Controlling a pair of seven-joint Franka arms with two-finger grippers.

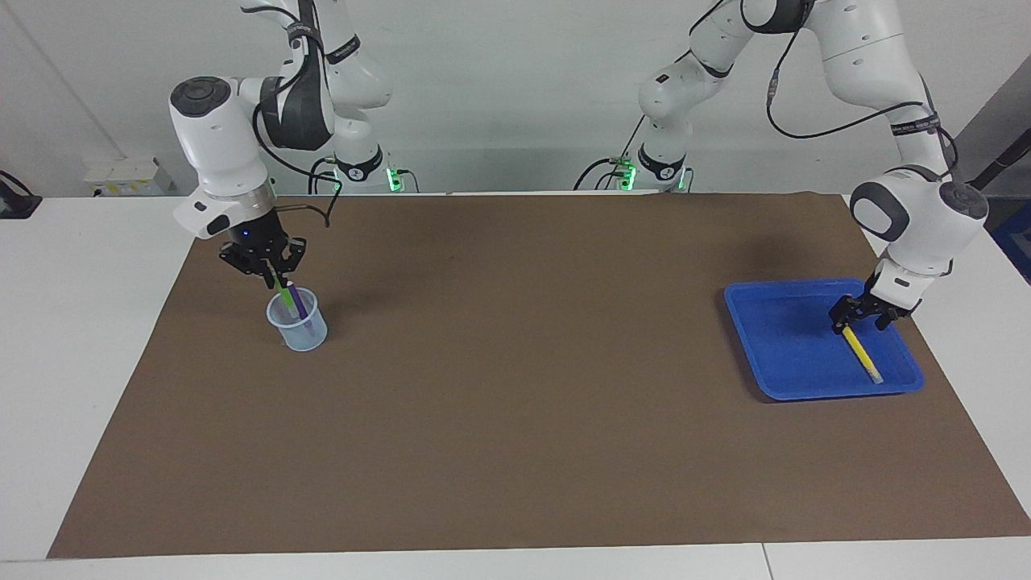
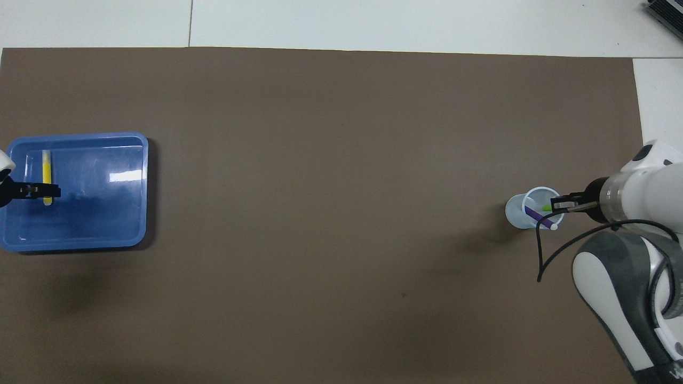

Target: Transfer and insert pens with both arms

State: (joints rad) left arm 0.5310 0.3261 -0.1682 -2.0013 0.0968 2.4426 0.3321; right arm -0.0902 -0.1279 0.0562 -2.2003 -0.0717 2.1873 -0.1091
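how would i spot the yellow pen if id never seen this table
Find the blue tray on the brown mat at the left arm's end of the table. The yellow pen lies flat in it, the left tool at its end nearer the robots. It is the only pen there; the purple and green ones stand in a clear cup.

A big brown mat (image 1: pixel 515 403) covers most of the white table (image 1: pixel 89 338), and a plain pale wall (image 1: pixel 499 80) stands along the table's edge.
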